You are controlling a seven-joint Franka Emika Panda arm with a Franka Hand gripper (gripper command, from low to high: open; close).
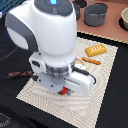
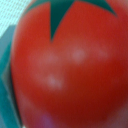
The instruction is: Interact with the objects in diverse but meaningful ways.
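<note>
Wrist view is filled by the red tomato [image 2: 70,70], directly under the claw and very close. Exterior view shows the claw [image 1: 63,90] low over the woven mat [image 1: 95,100], red showing beneath. Claw opening: not fully closed, but cannot tell how far open; grasp unconfirmed.

The arm [image 1: 50,45] stands over the mat [image 1: 102,75], with a tomato [image 1: 63,91] under its gripper [image 1: 64,89]. Toward the exterior view's right lie the bread loaf [image 1: 95,49] and, just before it, the sausage stick [image 1: 91,61]. A pot [image 1: 95,14] sits behind the mat.
</note>
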